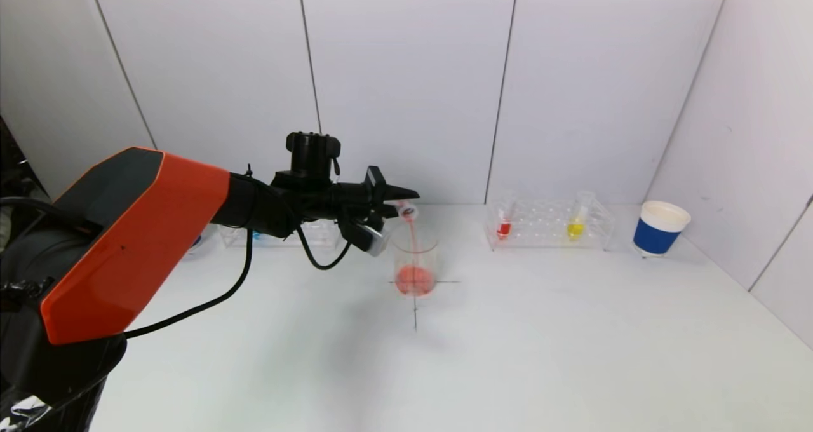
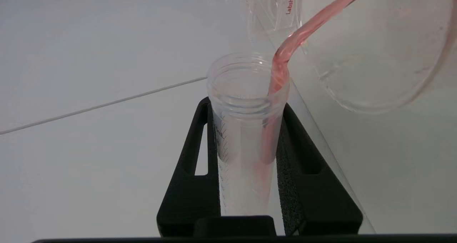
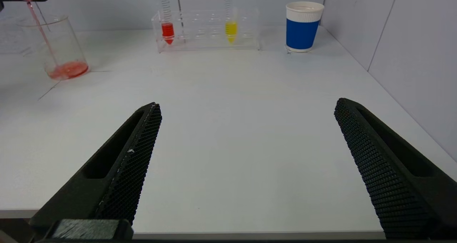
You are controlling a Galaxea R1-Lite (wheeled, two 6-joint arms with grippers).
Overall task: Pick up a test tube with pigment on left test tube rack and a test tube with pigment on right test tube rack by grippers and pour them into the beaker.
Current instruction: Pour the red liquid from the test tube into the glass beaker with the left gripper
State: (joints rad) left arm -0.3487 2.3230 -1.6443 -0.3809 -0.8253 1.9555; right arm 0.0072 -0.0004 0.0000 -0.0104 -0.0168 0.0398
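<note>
My left gripper (image 1: 399,204) is shut on a clear test tube (image 2: 246,128), tipped over the glass beaker (image 1: 415,260) at the table's middle. A thin pink-red stream (image 2: 303,32) runs from the tube's mouth (image 1: 408,212) into the beaker, where red liquid pools at the bottom (image 3: 68,69). The right rack (image 1: 549,225) holds a red-filled tube (image 1: 503,225) and a yellow-filled tube (image 1: 576,225). The left rack (image 1: 279,235) is mostly hidden behind my left arm. My right gripper (image 3: 248,107) hangs open and empty over the table's front edge, out of the head view.
A blue paper cup with a white rim (image 1: 660,229) stands right of the right rack, near the side wall. A black cross is marked on the table (image 1: 415,305) under the beaker. White walls close the back and right.
</note>
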